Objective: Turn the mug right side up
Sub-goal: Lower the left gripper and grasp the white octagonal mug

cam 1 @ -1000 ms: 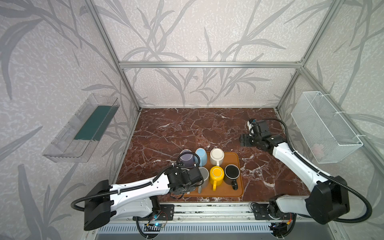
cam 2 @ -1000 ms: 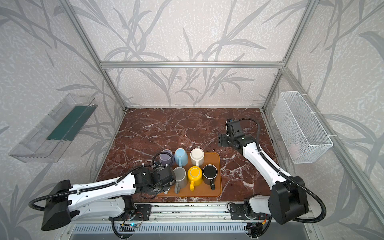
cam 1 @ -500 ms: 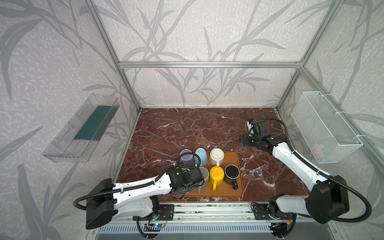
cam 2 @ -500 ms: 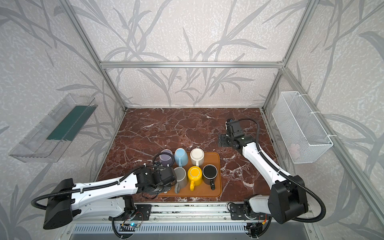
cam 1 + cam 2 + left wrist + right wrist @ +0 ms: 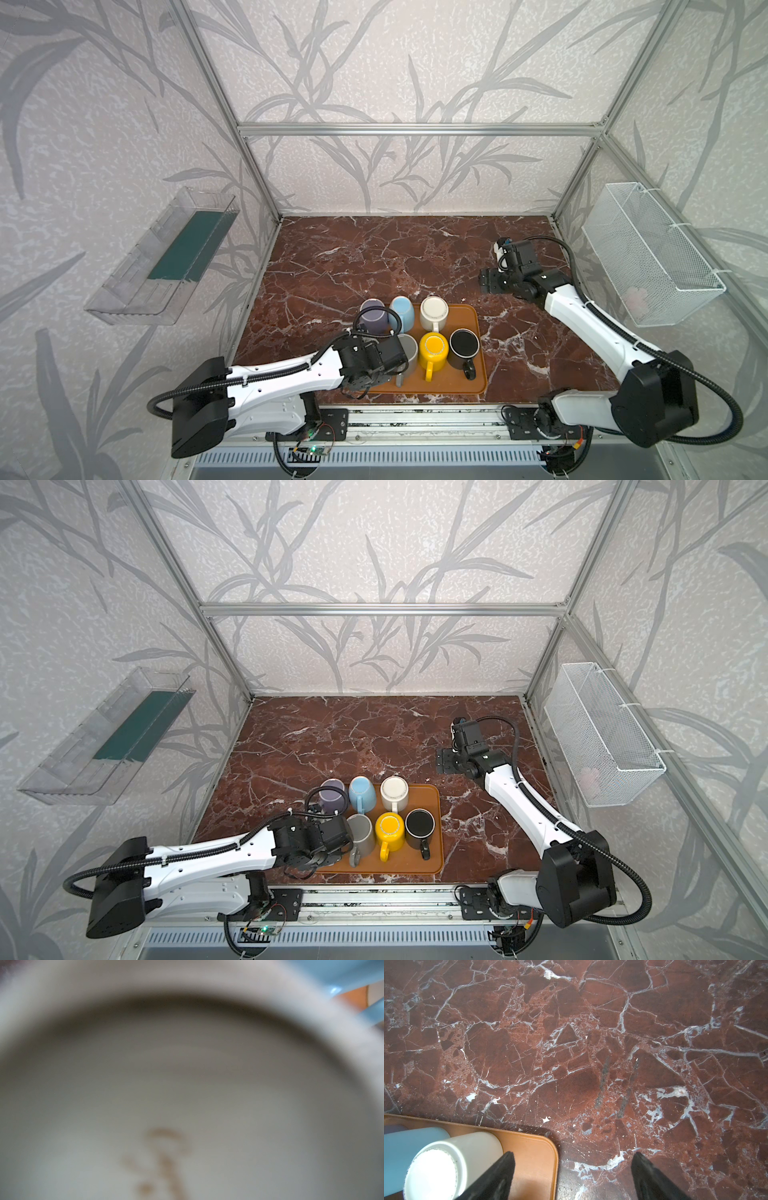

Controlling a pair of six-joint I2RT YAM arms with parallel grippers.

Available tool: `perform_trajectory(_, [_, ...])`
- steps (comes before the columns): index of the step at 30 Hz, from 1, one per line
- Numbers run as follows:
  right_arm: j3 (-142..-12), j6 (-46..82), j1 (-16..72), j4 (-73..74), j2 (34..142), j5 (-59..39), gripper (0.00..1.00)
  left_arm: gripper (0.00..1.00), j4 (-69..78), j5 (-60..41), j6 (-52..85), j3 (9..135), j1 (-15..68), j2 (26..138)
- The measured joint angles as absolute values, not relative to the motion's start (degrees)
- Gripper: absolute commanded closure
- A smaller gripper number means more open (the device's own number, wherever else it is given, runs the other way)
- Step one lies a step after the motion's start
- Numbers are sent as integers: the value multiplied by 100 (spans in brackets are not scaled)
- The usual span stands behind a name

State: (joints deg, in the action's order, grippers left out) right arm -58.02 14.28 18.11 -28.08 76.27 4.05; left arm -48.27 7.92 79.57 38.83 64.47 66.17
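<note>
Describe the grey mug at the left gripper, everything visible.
The grey mug is plain, glazed-looking ceramic, standing on the tray in the front row, left of the yellow mug. Its handle points to the tray's front edge. The left wrist view, blurred, shows a recessed disc with a faint brown mark inside a thick ring, seemingly its base, so it looks upside down. The left gripper is shut at its left side; whether it grips is hidden.
</note>
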Motion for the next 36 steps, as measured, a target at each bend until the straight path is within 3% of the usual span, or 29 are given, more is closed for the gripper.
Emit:
perform_trajectory(10, [-5802, 1367, 1811, -2799, 7627, 403, 14, 100, -4893, 801, 7955, 3883, 6455, 6536])
perform_trajectory(26, [-5798, 1354, 1811, -2679, 7625, 401, 15, 100, -5887, 1090, 7736, 4095, 6453, 5787])
perform_trajectory(36, [-5732, 1356, 1811, -2593, 7588, 357, 15, 100, -6897, 1579, 7349, 4963, 6403, 5712])
